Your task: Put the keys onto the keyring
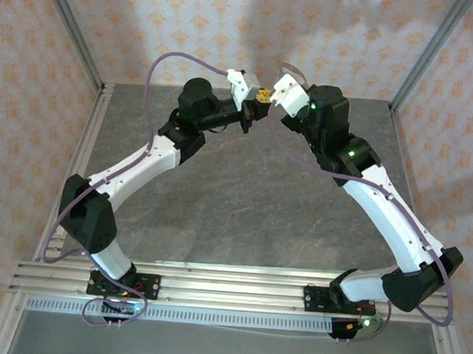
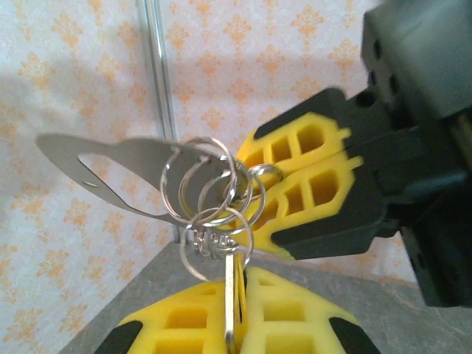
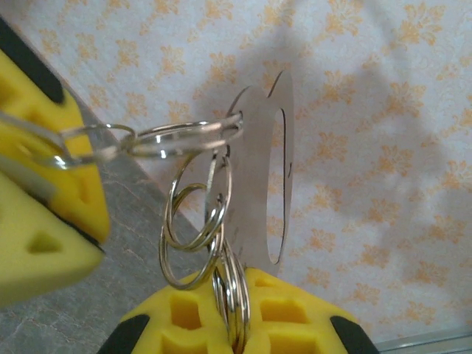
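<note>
Both grippers meet high above the back of the table, the left gripper (image 1: 254,104) tip to tip with the right gripper (image 1: 276,95). The keyring (image 2: 214,195) is a bunch of silvery split rings with a flat metal tag (image 2: 110,169) hanging between them. My left gripper (image 2: 240,289) is shut on a thin flat metal piece seen edge-on, apparently a key (image 2: 233,306), which hangs from the rings. My right gripper (image 3: 237,289) is shut on a pair of rings (image 3: 237,299) of the keyring (image 3: 192,199), beside the tag (image 3: 262,184). The left fingers (image 3: 37,214) show at the left edge.
A grey table (image 1: 243,202) lies far below both grippers. Patterned walls close the back and sides, with aluminium posts (image 1: 68,24) at the corners. The arm bases sit on a rail (image 1: 228,287) at the near edge.
</note>
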### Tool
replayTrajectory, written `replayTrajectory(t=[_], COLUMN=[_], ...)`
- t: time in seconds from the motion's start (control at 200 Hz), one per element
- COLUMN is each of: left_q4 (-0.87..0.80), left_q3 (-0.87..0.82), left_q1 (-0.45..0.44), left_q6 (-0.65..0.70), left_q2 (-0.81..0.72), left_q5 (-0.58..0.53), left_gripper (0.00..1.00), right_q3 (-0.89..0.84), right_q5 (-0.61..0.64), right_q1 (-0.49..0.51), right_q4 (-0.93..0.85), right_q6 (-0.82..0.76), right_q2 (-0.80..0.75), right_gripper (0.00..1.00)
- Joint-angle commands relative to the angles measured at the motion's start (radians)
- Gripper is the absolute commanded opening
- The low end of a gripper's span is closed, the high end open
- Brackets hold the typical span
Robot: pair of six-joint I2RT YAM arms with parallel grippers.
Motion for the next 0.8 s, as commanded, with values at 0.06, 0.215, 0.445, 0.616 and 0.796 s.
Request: replayTrajectory(t=[0.06, 0.215, 0.445, 0.616, 0.796], left_q4=[-0.014, -0.019, -0.051, -0.077, -0.099], left_q3=[0.002, -0.002, 0.021, 0.038, 0.053], left_q1=[0.018, 0.029, 0.047, 0.054, 0.055], left_q6=[0.035, 0.036, 0.051, 0.059, 0.068], left_q2=[-0.064, -0.076, -0.079, -0.081, -0.076], left_q5=[-0.013, -0.032, -0.050, -0.047, -0.048], left_gripper=[0.00, 0.00, 0.00, 0.00, 0.00], right_q3=[0.011, 0.011, 0.027, 0.036, 0.053], right_q5=[0.046, 0.042, -0.028, -0.141, -0.238], right_q1=[-0.017, -0.028, -0.037, -0.040, -0.045], right_q4=[-0.006, -0.013, -0.054, -0.096, -0.119], right_q6=[0.033, 0.045, 0.089, 0.132, 0.177], right_q2=[-0.005, -0.009, -0.034, -0.064, -0.093], right_gripper=[0.00, 0.00, 0.00, 0.00, 0.00])
